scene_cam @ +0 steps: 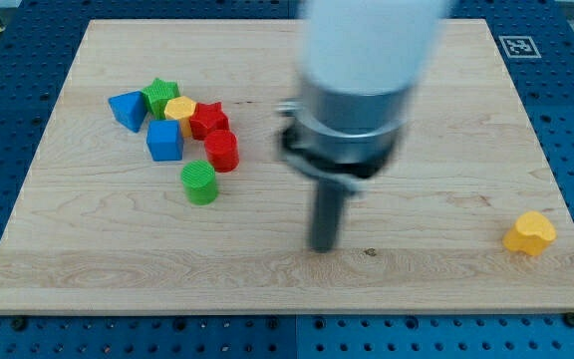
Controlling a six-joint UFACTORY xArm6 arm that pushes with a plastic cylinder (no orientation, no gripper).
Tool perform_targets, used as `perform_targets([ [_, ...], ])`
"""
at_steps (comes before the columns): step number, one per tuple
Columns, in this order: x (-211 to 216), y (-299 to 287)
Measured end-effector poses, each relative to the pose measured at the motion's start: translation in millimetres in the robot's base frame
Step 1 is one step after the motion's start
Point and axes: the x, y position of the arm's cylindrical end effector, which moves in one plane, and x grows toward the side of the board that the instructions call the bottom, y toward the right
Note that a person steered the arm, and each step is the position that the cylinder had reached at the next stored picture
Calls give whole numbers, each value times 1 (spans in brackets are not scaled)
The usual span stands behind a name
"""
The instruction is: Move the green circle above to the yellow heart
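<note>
Wooden board (287, 289), pale and rectangular, is seen resting on a blue perforated table (566, 80), with a small black-and-white marker tag (518, 46) at the board's upper right corner.

Green circular block (199, 183), ridged on its side, is found in the left half of the board, at the lower edge of a cluster of blocks and just apart from them. Directly above and right of it a red cylindrical block (221, 150) is noted, touching a red star block (206, 118). A yellow block (179, 108), shape not clearly made out, is wedged between the red star and a green star block (159, 96). A blue triangular block (128, 109) lies at the cluster's left, and a blue cube block (164, 141) below the yellow one.

Yellow heart block (530, 233) is located alone near the lower right corner of the board, well apart from the green circle.

Dark straight rod is seen descending from a blurred grey and white arm body (357, 90) near the middle of the board. My tip (323, 247) is placed on the board right of the green circle and slightly lower, apart from it, touching no block. No fingers are fitted, so no open or closed state applies.
</note>
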Motion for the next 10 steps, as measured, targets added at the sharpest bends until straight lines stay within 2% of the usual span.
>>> perform_targets([
  [1, -2, -101],
  [2, -29, -144],
  [3, -49, -131],
  [5, -49, -23],
  [6, -45, -73],
  [7, -47, -151],
  [8, -63, -151],
  [9, -75, -110],
  [10, -77, -35],
])
